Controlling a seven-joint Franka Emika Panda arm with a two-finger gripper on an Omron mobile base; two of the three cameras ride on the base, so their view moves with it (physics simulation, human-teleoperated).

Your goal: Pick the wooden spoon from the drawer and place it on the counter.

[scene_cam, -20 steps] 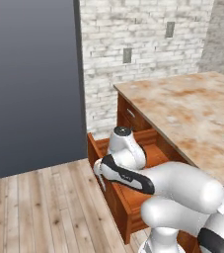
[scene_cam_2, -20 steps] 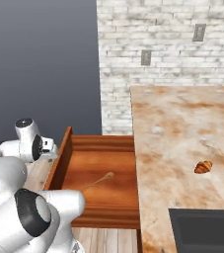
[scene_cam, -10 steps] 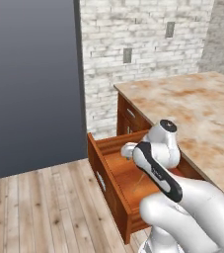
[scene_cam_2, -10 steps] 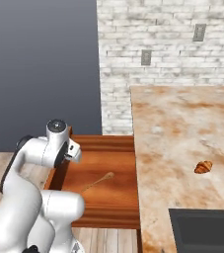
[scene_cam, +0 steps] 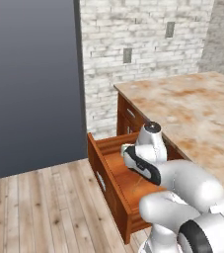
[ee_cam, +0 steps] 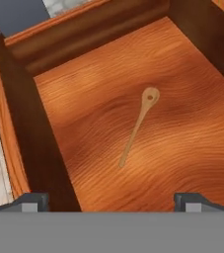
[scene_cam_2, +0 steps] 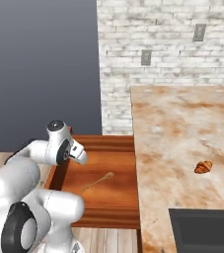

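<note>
The wooden spoon [ee_cam: 139,124] is lying flat on the floor of the pulled-out drawer [scene_cam_2: 118,207], roughly mid-drawer, nothing touching it. The pincer [ee_cam: 112,200] is hovering above with its tips spread wide, nothing held. For a clean pick, the pincer should probably be lined up across the slender handle, not along it, then lowered straight down near mid-handle. The drawer's side wall should be kept clear. After that, the table [scene_cam_2: 182,128] is where it's to be set.
</note>
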